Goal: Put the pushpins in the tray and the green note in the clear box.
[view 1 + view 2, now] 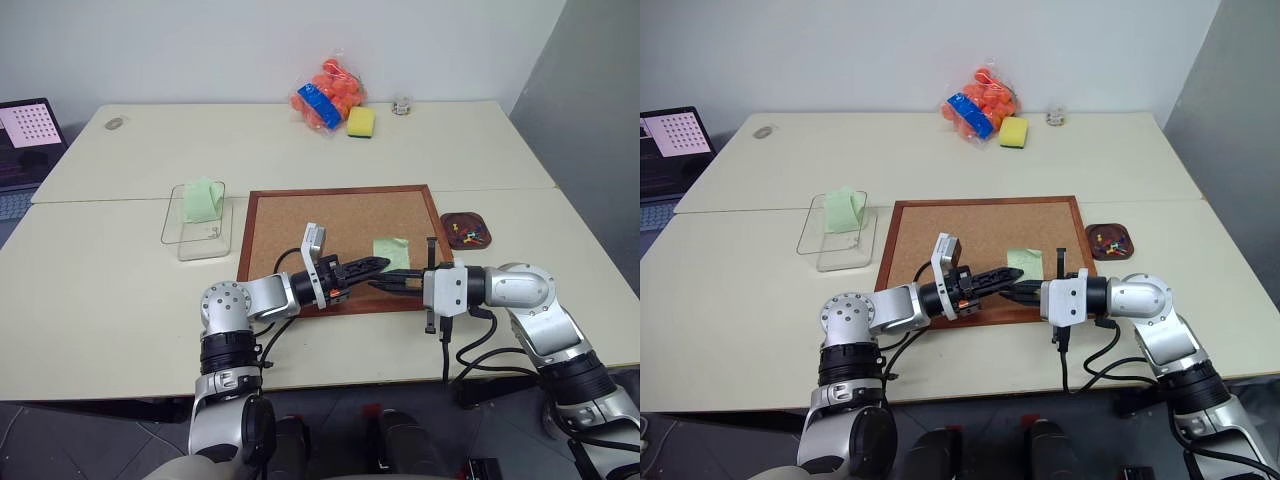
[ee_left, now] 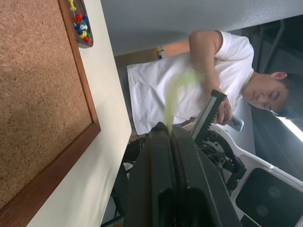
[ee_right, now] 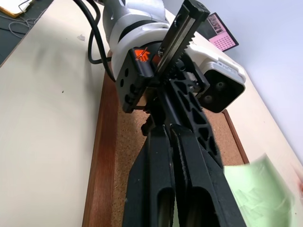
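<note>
Both grippers meet over the cork board's [image 1: 300,232] six-o'clock edge, left gripper jaws clamped on the green note [image 1: 393,251].

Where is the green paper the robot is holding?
In the left eye view the green note sits over the near right part of the cork board, pinched by the left gripper.
</note>
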